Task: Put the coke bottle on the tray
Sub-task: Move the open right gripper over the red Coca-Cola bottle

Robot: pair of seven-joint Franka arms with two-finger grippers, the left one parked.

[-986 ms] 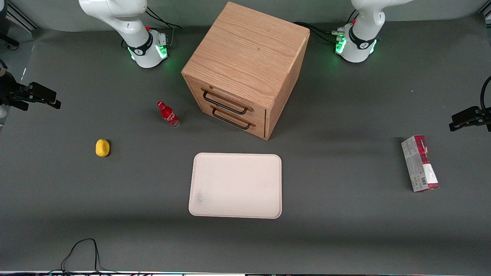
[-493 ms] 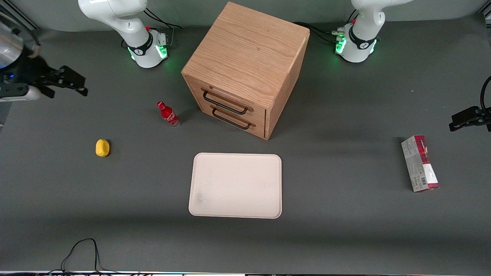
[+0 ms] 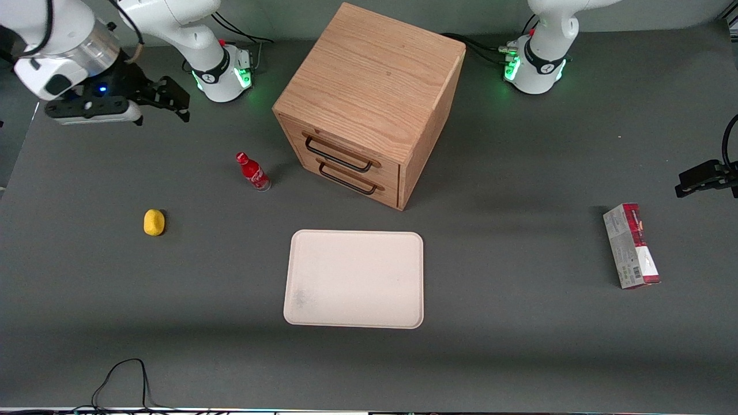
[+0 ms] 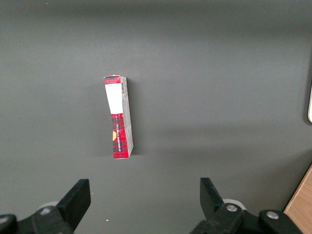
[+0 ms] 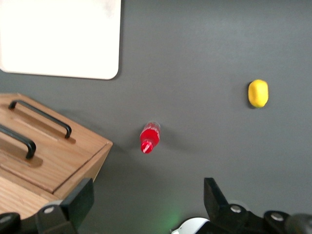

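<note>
Only the front and left wrist views show the carton (image 3: 631, 246). The hand (image 3: 176, 104), fingers spread and empty, hangs at eleven o'clock from the upright coke bottle (image 3: 252, 172), which stands on the bench (image 3: 519, 346) off the tray (image 3: 354, 279).

Legible text: none. White script logo on small slim red coke bottle (image 3: 252, 171) too small to read.

A red-and-grey carton (image 4: 118, 117) lies flat on the dark grey worktop (image 4: 214, 73), alone, its white-labelled end farthest from the two black fingers (image 4: 75, 202) spread apart below it.
</note>
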